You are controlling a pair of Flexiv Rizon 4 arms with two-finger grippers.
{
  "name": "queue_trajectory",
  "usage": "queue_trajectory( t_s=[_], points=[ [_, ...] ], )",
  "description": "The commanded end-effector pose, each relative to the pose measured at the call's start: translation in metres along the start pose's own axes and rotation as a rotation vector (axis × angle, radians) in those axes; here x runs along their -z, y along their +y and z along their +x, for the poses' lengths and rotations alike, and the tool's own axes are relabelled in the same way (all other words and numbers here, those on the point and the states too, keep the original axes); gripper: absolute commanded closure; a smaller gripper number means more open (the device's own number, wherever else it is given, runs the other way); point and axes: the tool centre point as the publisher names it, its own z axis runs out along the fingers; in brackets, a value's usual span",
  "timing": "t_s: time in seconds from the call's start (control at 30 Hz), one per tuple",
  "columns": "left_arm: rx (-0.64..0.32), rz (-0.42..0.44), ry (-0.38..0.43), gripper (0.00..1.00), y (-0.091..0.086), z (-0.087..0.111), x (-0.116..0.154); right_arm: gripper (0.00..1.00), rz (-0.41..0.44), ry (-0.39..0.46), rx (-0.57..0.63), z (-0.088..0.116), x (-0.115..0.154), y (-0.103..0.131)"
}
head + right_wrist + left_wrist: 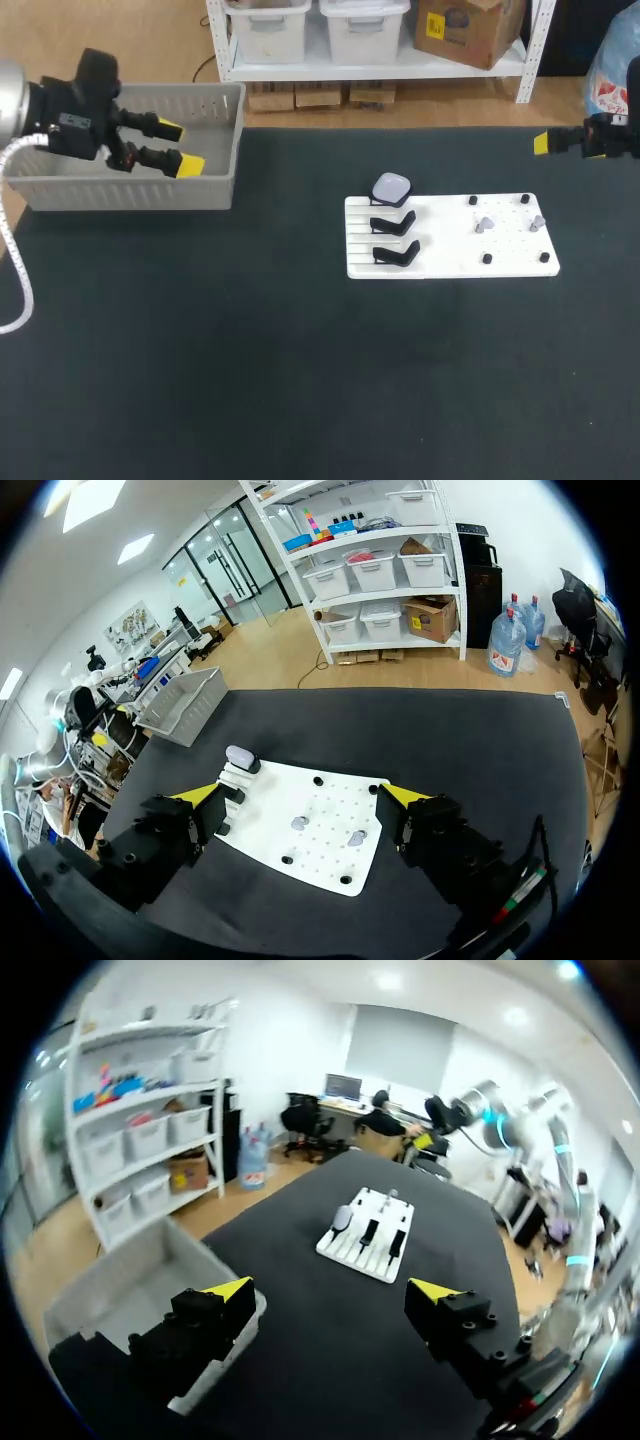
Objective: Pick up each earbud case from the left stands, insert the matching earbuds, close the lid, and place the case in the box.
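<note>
Left claw (180, 147), wide and empty, hangs over the box (120, 190) at the bench's far left corner; right claw (302, 796) is wide too. One case (391, 187) sits on the rearmost stand (392, 204) mid-bench, probably the next thing to grasp.

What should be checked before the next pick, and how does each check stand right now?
1. A case to pick: ok, it sits on the far one of three stands; the other two hold nothing.
2. Earbuds ready: ok, two lie on the white board.
3. Left gripper free: ok, open, holding nothing, above the box.
4. Right gripper free: ok, open, holding nothing.
5. Lid open for inserting: cannot tell.
</note>
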Motion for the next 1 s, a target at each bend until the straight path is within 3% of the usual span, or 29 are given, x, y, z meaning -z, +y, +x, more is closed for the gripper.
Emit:
queue_trajectory(
  t_s=[0.03,0.27,0.33,0.83,0.87,1.0],
  points=[
    [-0.117,0.14,0.029,0.0,0.013,-0.008,-0.024,0.0,-0.001,0.0,0.001,0.0,0.0,0.0],
    [-0.206,0.104,0.017,0.0,0.024,-0.017,-0.051,0.0,-0.001,0.0,0.001,0.0,0.0,0.0],
    [-0.193,0.077,0.015,0.0,0.03,-0.019,-0.057,0.0,-0.001,0.0,0.001,0.0,0.0,0.0],
    [-0.193,0.077,0.015,0.0,0.03,-0.019,-0.057,0.0,-0.001,0.0,0.001,0.0,0.0,0.0],
    [-0.185,0.077,0.005,0.0,0.024,-0.012,-0.057,0.0,-0.001,0.0,0.001,0.0,0.0,0.0],
    [-0.269,0.105,-0.014,0.0,0.013,-0.009,-0.073,0.0,-0.001,0.0,0.001,0.0,0.0,0.0]
  ],
)
